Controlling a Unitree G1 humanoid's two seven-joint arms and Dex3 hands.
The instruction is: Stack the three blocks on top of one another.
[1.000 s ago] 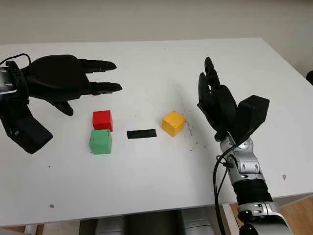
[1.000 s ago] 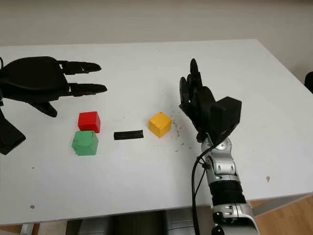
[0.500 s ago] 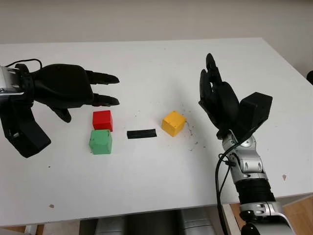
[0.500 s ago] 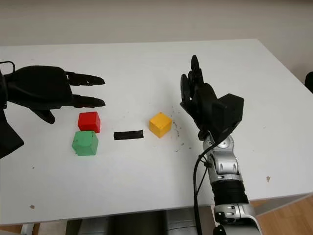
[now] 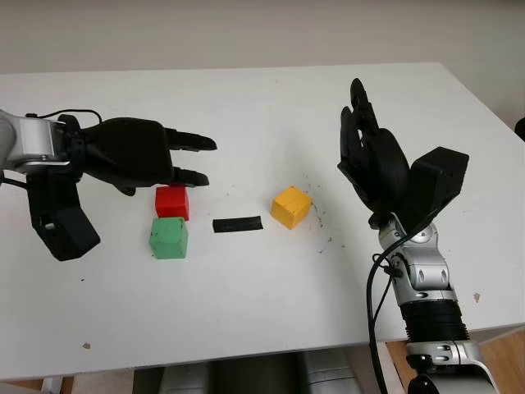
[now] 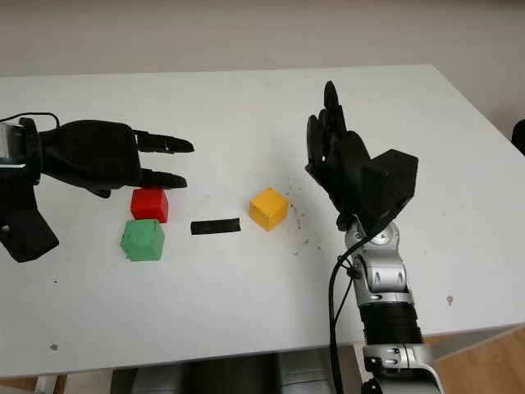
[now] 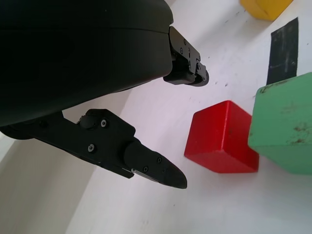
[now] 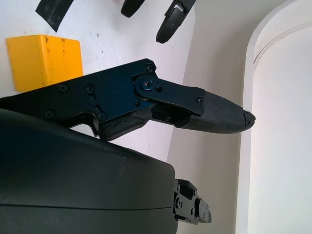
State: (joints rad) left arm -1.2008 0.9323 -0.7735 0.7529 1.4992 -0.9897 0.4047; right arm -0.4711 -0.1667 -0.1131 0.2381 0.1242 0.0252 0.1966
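- Toward the left side of the white table (image 5: 246, 304), a small red cube-shaped block (image 5: 171, 202) sits flat, with a green cube-shaped block (image 5: 168, 237) just beside it on the side nearer the front edge; the two look close enough to touch, though I cannot tell for certain.
- Near the table's middle, a short strip of black tape (image 5: 238, 224) lies flat between the red and green pair and a yellow cube-shaped block (image 5: 290, 206), which stands apart to the right, turned at an angle to the table's edges.
- Small dark specks mark the table surface just right of the yellow block.
- Over the left part of the table, the black left hand (image 5: 139, 154) hovers above and slightly behind the red block, open and holding nothing; its fingers (image 5: 190, 174) point toward the table's middle.
- From the left wrist view, one fingertip (image 7: 165, 174) hangs beside the red block without touching it.
- Over the right part of the table, the black right hand (image 5: 373, 168) is raised, open and holding nothing, palm turned toward the yellow block and well apart from it.
- All three blocks rest singly on the table, none stacked.
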